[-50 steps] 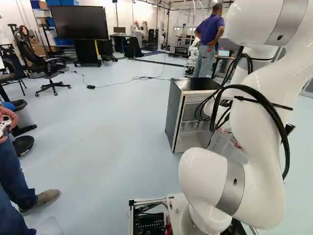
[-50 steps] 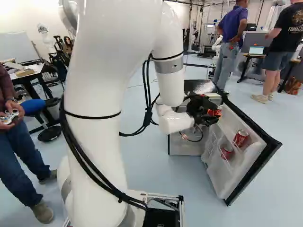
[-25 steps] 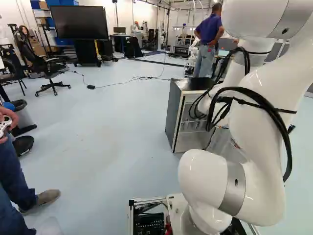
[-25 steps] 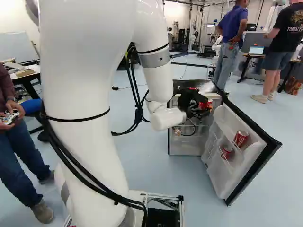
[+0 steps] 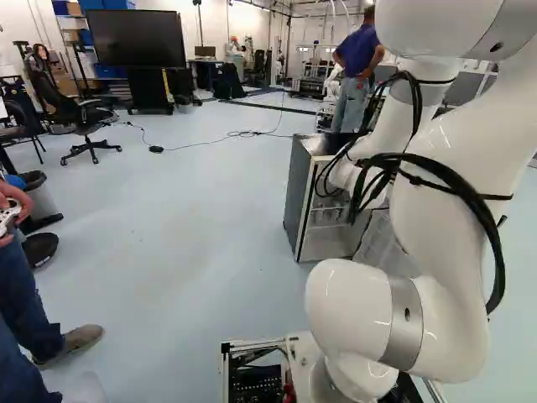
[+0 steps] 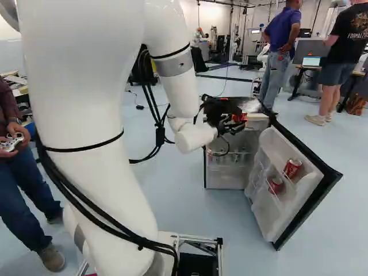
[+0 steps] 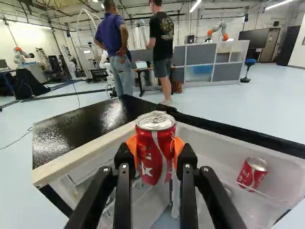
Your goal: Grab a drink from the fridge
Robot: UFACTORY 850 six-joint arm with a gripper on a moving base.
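Observation:
In the right base view my gripper (image 6: 231,123) is at the front top edge of the small fridge (image 6: 225,179), partly hidden by its own wrist. The wrist view shows the gripper (image 7: 155,151) shut on a red drink can (image 7: 153,155), which stands upright between the orange pads, top exposed. Ahead and beside the can lie the fridge's black top (image 7: 78,128) and the open door (image 7: 214,143). Two more red cans, an upper one (image 6: 292,168) and a lower one (image 6: 275,184), sit in the door racks.
Two people stand beyond the fridge near a laptop table (image 6: 322,67). Someone with a controller (image 6: 10,141) stands left of the base. Office chair (image 5: 80,113) and wheeled screen (image 5: 136,39) are farther off. Another robot (image 7: 219,31) shows behind grey partitions (image 7: 200,62).
My arm has swung left in the right base view, carrying the held can from beside the open door to the fridge's front top edge. The base, fridge and door have stayed put.

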